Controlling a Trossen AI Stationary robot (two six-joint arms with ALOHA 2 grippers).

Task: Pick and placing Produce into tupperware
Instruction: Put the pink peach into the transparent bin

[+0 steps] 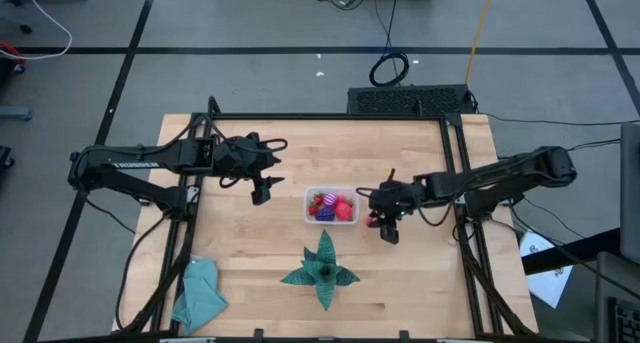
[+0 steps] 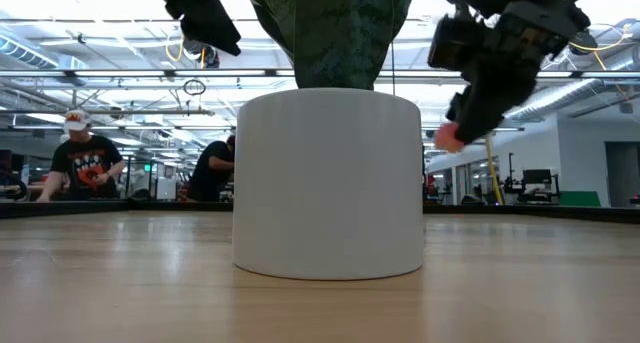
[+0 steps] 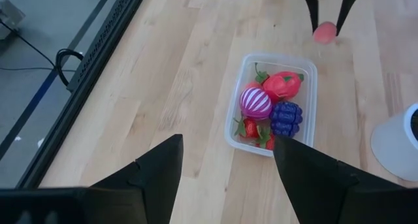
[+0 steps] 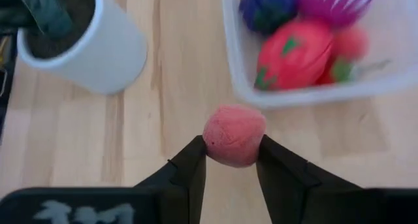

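The clear tupperware (image 1: 331,206) sits mid-table and holds several toy fruits: a red strawberry-like one (image 3: 282,85), a magenta striped ball (image 3: 255,102) and a purple grape-like one (image 3: 285,117). My right gripper (image 1: 381,221) hovers just right of the container, shut on a small pink round fruit (image 4: 234,134). My left gripper (image 1: 262,190) hangs open above the table, left of the container, touching nothing. My right gripper pinches the pink round fruit (image 4: 234,134) between its two fingertips, one on each side of it. The fingers point down from above. The fruit is lifted clear of the table (image 2: 449,136), beside the container's right wall.
A white pot (image 2: 328,183) with a dark-green star-shaped plant (image 1: 322,270) stands near the table's near edge, below the container. A teal cloth (image 1: 199,292) lies at the near left corner. People stand in the room beyond the table (image 2: 85,158).
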